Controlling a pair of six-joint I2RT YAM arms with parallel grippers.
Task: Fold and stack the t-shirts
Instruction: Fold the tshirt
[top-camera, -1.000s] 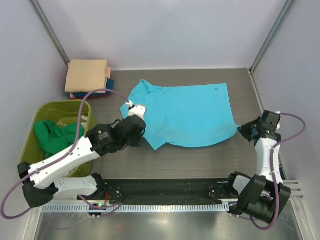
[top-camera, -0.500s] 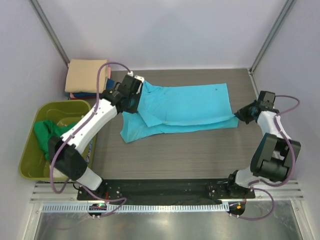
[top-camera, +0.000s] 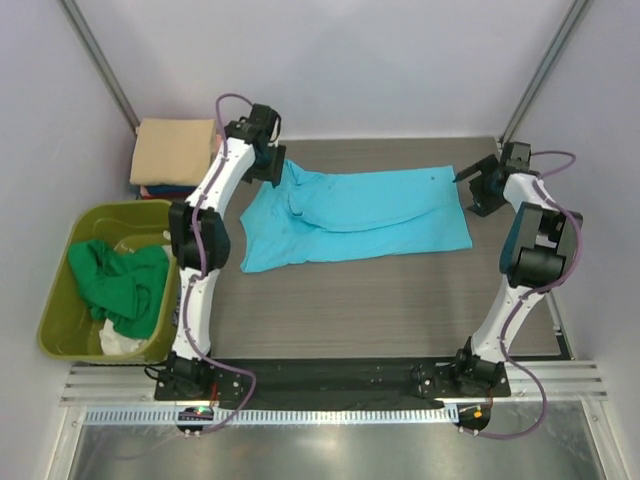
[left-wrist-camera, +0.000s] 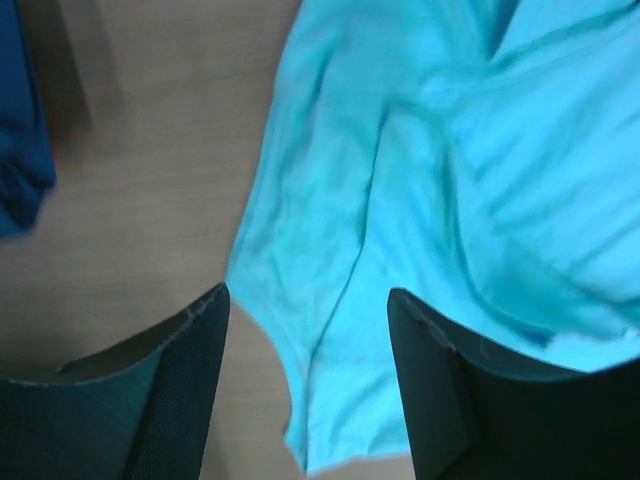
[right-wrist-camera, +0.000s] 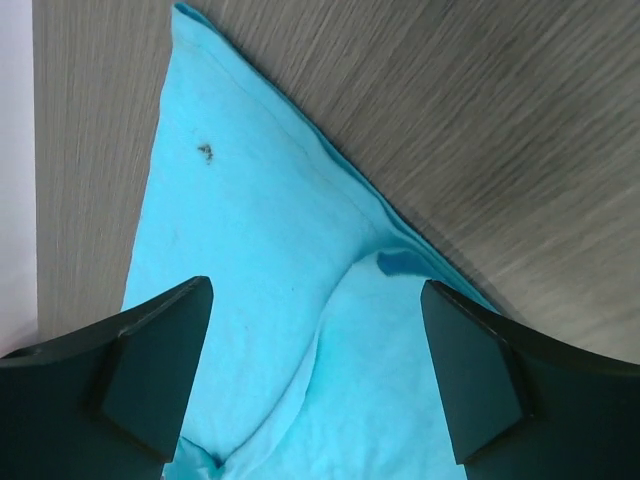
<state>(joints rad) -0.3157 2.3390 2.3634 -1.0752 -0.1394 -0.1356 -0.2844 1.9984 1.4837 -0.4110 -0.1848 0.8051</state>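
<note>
A bright turquoise t-shirt (top-camera: 350, 215) lies on the table, folded over lengthwise with its upper layer ending short of the far edge. My left gripper (top-camera: 270, 167) hovers open over the shirt's far left corner. In the left wrist view the turquoise cloth (left-wrist-camera: 400, 180) lies loose below the spread fingers (left-wrist-camera: 190, 380). My right gripper (top-camera: 478, 186) stands open at the far right corner. Its wrist view shows the shirt's folded layers (right-wrist-camera: 260, 260) under its gripper (right-wrist-camera: 315, 370), with nothing held.
A stack of folded shirts (top-camera: 175, 150), tan on top, sits at the back left; its dark blue edge (left-wrist-camera: 20, 150) shows beside the left gripper. An olive-yellow bin (top-camera: 110, 208) at the left holds a green shirt (top-camera: 120, 285) and a white one (top-camera: 120, 342).
Both arms swept from the near side to the far side, carrying the shirt's near edge over and folding it. Both grippers then opened and let the cloth go.
</note>
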